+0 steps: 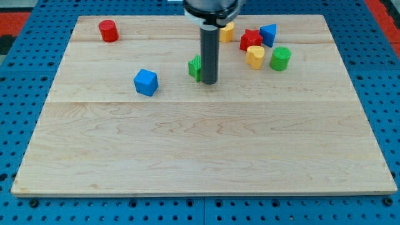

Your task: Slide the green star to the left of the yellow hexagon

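Observation:
The green star (194, 67) sits in the upper middle of the wooden board (200, 137), mostly hidden behind my rod. My tip (209, 82) rests on the board right against the star's right side. The yellow hexagon (227, 31) lies near the view's top, up and to the right of the star, partly hidden by the arm.
A red cylinder (108, 30) is at the top left. A blue cube (145, 82) is left of the star. At the top right cluster a red star (250, 39), a blue block (269, 34), a yellow heart-like block (255, 56) and a green cylinder (280, 59).

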Robot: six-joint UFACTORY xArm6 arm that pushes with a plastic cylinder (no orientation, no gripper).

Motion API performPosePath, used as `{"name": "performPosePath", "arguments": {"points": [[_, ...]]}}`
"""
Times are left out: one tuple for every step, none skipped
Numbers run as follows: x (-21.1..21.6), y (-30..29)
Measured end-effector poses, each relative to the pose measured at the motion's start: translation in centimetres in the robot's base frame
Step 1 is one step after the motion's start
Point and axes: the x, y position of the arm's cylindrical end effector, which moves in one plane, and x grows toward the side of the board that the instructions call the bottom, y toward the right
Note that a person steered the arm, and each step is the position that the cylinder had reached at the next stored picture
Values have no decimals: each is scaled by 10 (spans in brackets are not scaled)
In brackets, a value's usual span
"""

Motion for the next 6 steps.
{"name": "performPosePath", "arguments": {"points": [[18,21],[16,-19],[-25,-20],[-61,-31],[-66,-39],[-83,-45]]}}
